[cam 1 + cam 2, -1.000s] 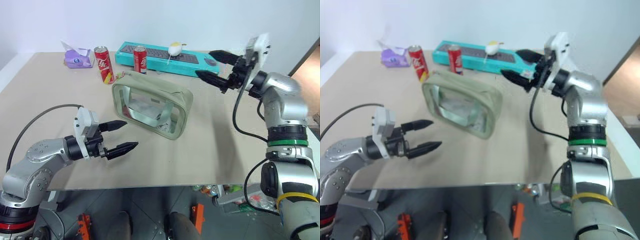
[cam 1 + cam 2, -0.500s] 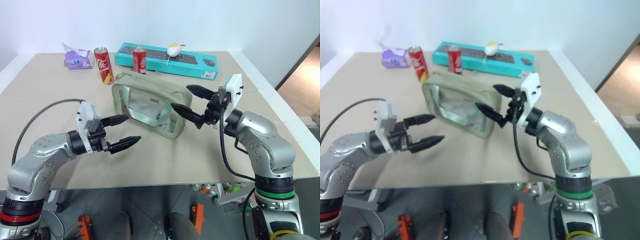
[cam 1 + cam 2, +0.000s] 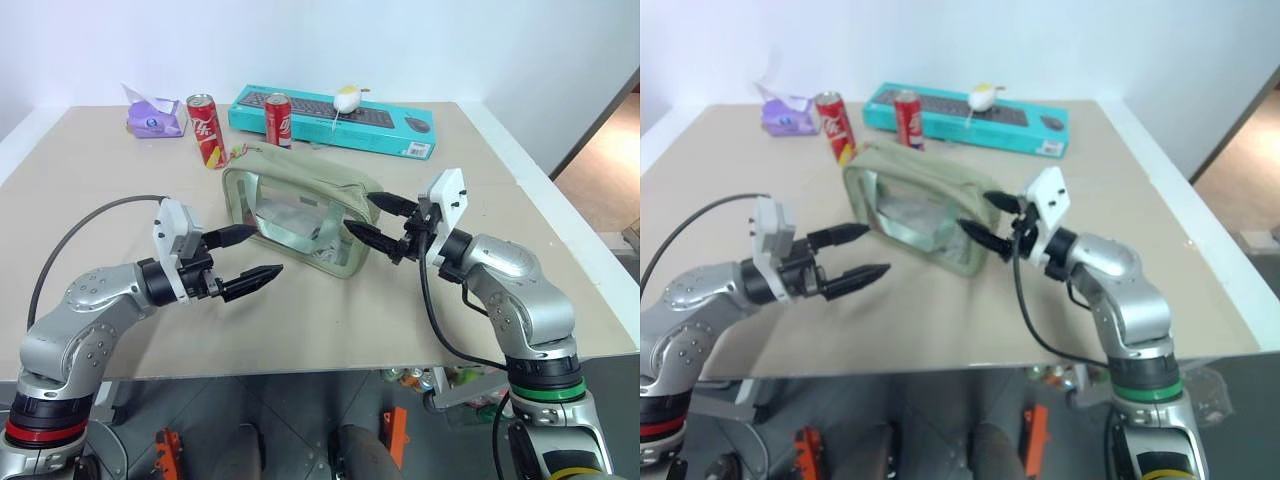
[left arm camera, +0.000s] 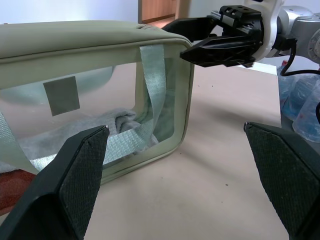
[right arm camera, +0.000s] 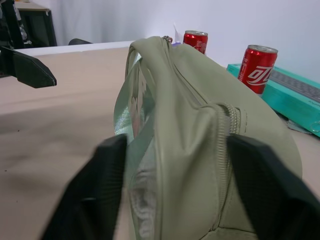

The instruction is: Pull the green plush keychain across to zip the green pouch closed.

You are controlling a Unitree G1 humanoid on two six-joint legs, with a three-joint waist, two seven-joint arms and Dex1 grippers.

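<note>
At the pouch's right end, our right hand (image 3: 381, 220) has its two black tapered fingers on either side of the soft fabric corner, the pads close against it; whether they truly pinch it we cannot tell. Our left hand (image 3: 248, 254) hovers above the table (image 3: 420, 310) just in front of the pouch's clear window, its textured black fingers spread wide with nothing between them.

Between the two hands stands the green pouch (image 3: 300, 205), a boxy sage-green fabric bag, upright, with rounded corners, a glossy transparent plastic panel facing us and a woven strap showing through it. Its zipper runs along the top seam. At the far left corner of the pouch, near the cans, a small fuzzy scrap of green and pink shows, which we take to be the green plush keychain (image 3: 236, 152); it is too small to read well.

Behind the pouch stand two red soda cans (image 3: 207, 129), cylindrical and shiny, a long teal keyboard box (image 3: 335, 118) and a crumpled purple packet (image 3: 155, 114).
</note>
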